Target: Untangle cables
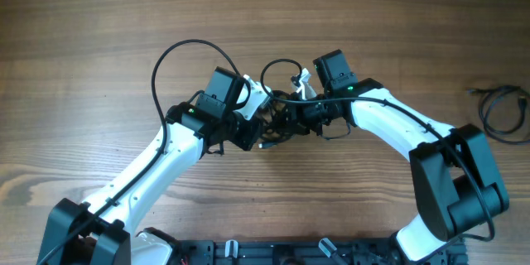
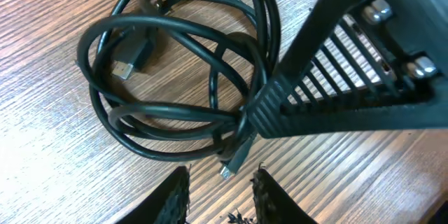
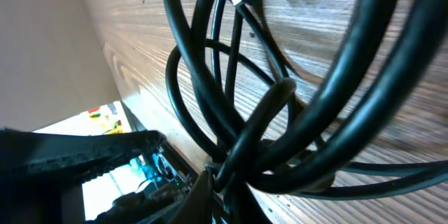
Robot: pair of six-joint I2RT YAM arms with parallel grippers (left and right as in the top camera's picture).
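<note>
Step in hand: securing the tangle before the first strand is drawn out.

Right gripper (image 2: 255, 108): jaws fully closed, pinching several strands of the cables (image 2: 264, 38) where they cross.

Cables: a loose coil held up off the table (image 1: 99, 33), spreading from the right gripper's pinch point away to its left. A silver-tipped plug (image 2: 126, 66) lies inside the coil on the side far from that gripper. A small plug end (image 2: 229, 166) pokes out just below the pinch.

Left gripper (image 2: 220, 194): fingers partly apart, nothing seen between them, poised just beside the right gripper with that small plug end near its gap.

Next move, as judged: the left gripper should close on the free plug end and draw it away from the right gripper, while the pinch anchors the rest
</note>
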